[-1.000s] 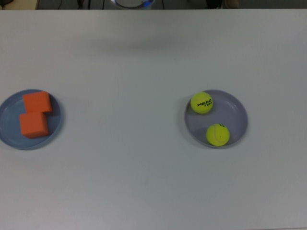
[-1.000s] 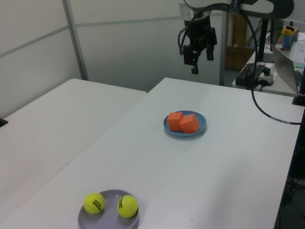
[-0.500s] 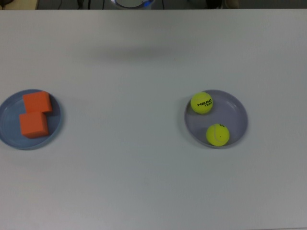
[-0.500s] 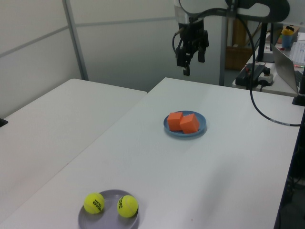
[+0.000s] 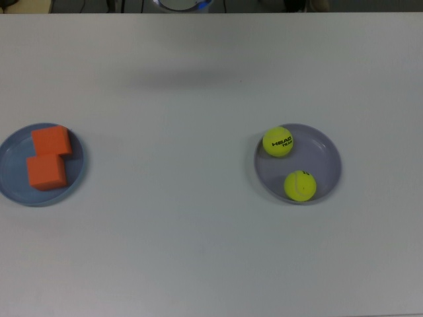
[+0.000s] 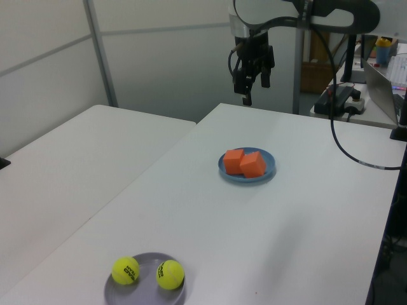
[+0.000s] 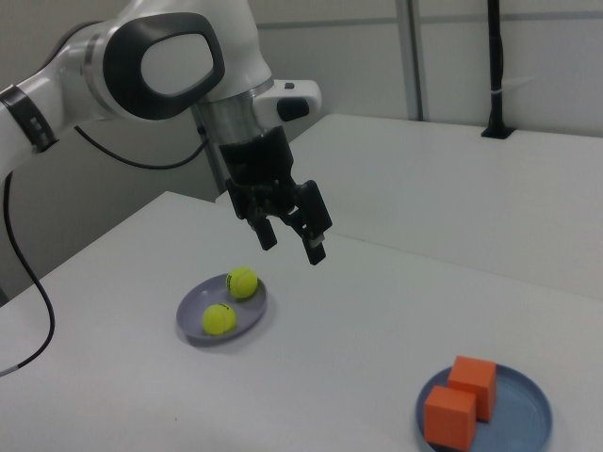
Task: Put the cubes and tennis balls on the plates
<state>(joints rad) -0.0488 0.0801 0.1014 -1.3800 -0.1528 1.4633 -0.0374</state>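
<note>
You have both matte orange foam cubes [image 5: 48, 158] touching each other on the round light blue plate [image 5: 9, 178], close to the white table's [image 5: 198, 244] edge on the top view's left. Your two fuzzy yellow-green tennis balls [image 5: 289, 164] lie slightly apart on the pale lavender-grey plate [image 5: 327, 162], toward the top view's right. Your black two-finger gripper [image 7: 292, 240] hangs above the table, released, fingers spread with nothing between them.
</note>
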